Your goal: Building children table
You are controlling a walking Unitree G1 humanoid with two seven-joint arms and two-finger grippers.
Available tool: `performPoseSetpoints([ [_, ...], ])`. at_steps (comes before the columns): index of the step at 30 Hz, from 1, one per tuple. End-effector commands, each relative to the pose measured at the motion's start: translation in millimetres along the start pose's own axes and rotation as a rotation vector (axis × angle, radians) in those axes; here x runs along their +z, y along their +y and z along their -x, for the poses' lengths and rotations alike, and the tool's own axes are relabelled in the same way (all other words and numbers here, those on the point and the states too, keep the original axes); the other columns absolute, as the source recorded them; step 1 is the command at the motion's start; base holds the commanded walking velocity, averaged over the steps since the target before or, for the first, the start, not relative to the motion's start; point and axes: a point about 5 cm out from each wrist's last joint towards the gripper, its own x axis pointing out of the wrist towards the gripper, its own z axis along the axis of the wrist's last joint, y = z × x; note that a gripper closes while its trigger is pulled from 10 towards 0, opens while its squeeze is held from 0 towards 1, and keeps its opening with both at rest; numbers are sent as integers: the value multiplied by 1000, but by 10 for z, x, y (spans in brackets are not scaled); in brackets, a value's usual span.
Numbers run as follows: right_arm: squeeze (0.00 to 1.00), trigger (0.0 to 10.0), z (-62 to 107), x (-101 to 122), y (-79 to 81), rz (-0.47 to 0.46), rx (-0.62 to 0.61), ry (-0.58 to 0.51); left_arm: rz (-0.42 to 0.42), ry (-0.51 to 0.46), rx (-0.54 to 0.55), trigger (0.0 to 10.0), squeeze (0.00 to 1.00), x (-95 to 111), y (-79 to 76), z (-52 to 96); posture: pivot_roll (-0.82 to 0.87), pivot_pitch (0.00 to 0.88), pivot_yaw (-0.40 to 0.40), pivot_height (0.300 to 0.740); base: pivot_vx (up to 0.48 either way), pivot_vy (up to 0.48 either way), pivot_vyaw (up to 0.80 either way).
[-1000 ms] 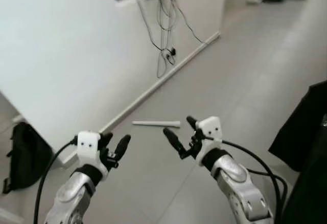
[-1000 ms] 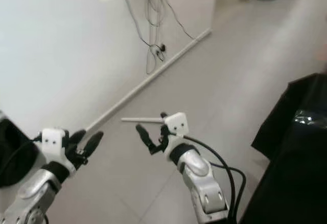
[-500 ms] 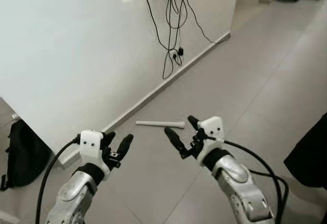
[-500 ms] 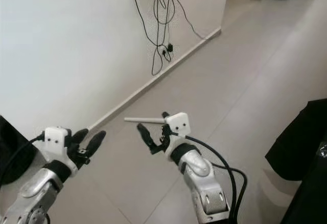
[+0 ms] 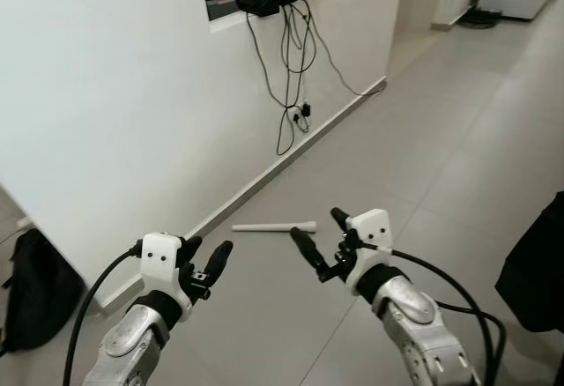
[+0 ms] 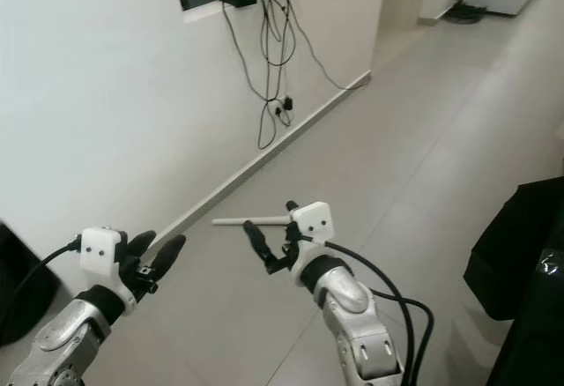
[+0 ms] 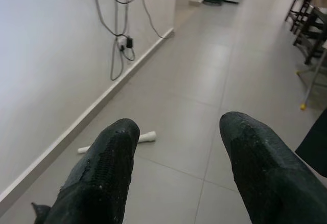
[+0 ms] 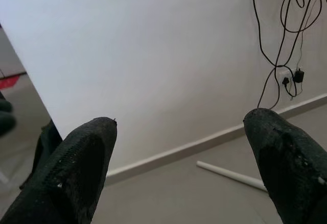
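Observation:
A white table leg (image 5: 274, 226) lies on the grey tiled floor close to the wall's skirting; it also shows as a white table leg (image 7: 145, 137) past the left fingers and as a white rod (image 8: 230, 174) in the right wrist view. My left gripper (image 5: 204, 260) is held up at the lower left, open and empty. My right gripper (image 5: 321, 238) is raised at centre, open with nothing between its fingers, and overlaps the leg's right end in the eye views, well above the floor.
A white wall (image 5: 115, 95) runs along the left with dangling black cables (image 5: 295, 60) and a plug near the skirting. A black bag (image 5: 31, 285) leans at the lower left. Dark fabric (image 5: 538, 263) hangs at the right edge. Chair legs (image 7: 306, 29) stand far off.
The camera has tilted up and the scene has shifted, showing more of the wall shelf and cables. Both grippers stay raised and open; the leg lies where it was.

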Motion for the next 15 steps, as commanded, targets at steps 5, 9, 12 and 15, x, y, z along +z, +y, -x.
performPoseSetpoints([
  [5,0,10000,16,-4,-10,-2,-2,8,-17,19,-2,10000,0,-12,6,21,-56,123,66,740,386,0,0],
  [9,0,10000,16,-1,-15,0,-5,8,-15,18,-2,10000,0,-11,4,20,-56,124,64,740,386,0,0],
  [12,0,10000,11,-2,-27,2,-10,9,-12,17,-2,10000,0,-11,2,17,-56,123,64,740,386,0,0],
  [15,0,10000,8,-3,-34,3,-13,10,-11,17,-2,10000,0,-12,1,13,-56,123,64,740,386,0,0],
])
